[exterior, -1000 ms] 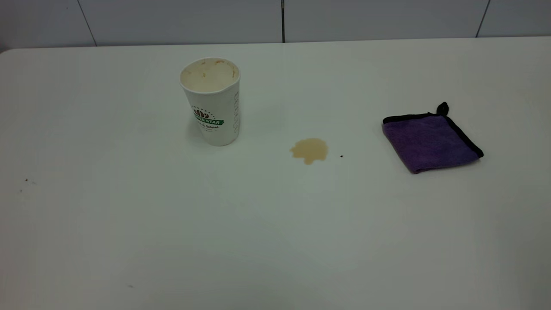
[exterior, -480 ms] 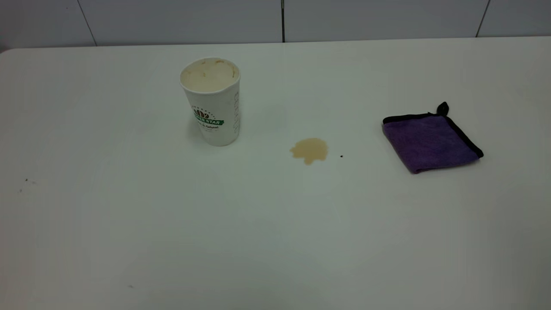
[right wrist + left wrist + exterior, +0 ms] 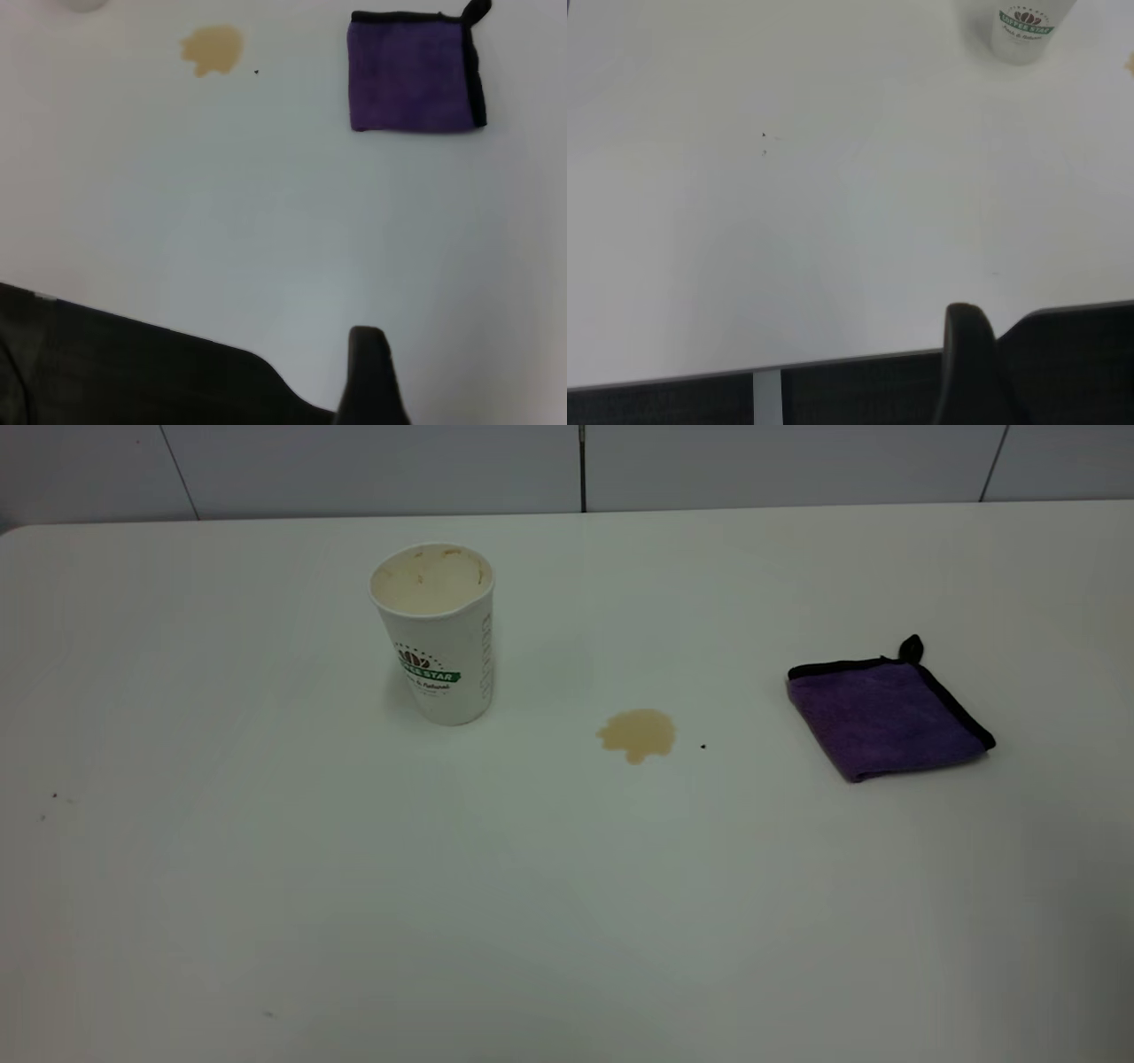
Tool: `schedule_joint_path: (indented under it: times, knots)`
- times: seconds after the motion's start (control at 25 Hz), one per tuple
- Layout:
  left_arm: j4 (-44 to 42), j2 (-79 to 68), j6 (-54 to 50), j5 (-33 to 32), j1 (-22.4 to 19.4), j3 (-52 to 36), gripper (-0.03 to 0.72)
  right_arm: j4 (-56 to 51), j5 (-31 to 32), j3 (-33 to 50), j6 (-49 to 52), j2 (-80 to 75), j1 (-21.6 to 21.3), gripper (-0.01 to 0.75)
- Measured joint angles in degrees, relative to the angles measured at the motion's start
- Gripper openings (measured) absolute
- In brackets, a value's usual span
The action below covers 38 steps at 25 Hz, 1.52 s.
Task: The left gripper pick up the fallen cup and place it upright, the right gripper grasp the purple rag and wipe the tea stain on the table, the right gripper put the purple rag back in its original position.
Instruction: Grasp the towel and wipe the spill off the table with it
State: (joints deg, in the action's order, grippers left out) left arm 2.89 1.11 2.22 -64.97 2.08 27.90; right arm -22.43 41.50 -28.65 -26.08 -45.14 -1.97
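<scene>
Nothing on the table (image 3: 567, 921) had shifted since a second earlier: cup, stain and rag all lay where they had been, and neither arm showed in the exterior view.

Nearest, at the table's front edge, only a single dark fingertip of the left gripper (image 3: 967, 354) rose into its wrist view, the rest cut off, so whether its jaws stood open or closed could not be told. The right gripper (image 3: 368, 372) showed a black finger at the bottom of its wrist view, just right of centre, its state equally unreadable.

Farther in, near the middle of the tabletop, the tea stain (image 3: 637, 734) lay as a small light-brown blotch with a tiny dark speck (image 3: 702, 747) just to its right. The purple rag (image 3: 886, 713) lay flat toward the right edge, well apart from the stain, its black loop pointing to the far edge.

Farther still, left of centre, the cup (image 3: 437, 633) stood upright, its mouth open upward; the left wrist view caught only its lower part.
</scene>
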Motion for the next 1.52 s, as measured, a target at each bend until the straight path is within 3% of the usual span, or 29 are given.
schedule_joint_path:
  times: [0.28, 0.6, 0.84, 1.0, 1.36, 1.52]
  knots:
    - [0.00, 0.00, 0.08, -0.02, 0.00, 0.00, 0.461, -4.37, -6.79, -5.73, -6.09, -23.96, 0.14, 0.590]
    - [0.00, 0.00, 0.02, -0.02, 0.00, 0.00, 0.461, -4.82, -11.78, -16.34, -9.03, -43.12, 7.31, 0.590]
    - [0.00, 0.00, 0.02, -0.02, 0.00, 0.00, 0.461, -3.65, -12.84, -26.48, -8.37, -56.64, 8.32, 0.590]
    - [0.00, 0.00, 0.02, -0.02, 0.00, 0.00, 0.461, -1.58, -11.73, -34.39, -3.55, -66.15, 8.36, 0.590]
    - [0.00, 0.00, 0.02, -0.02, 0.00, 0.00, 0.461, 11.28, -2.76, -53.11, 12.83, -83.66, 8.54, 0.590]
    - [0.00, 0.00, 0.02, -0.02, 0.00, 0.00, 0.461, 12.84, -0.23, -59.23, 14.83, -87.90, 9.36, 0.590]
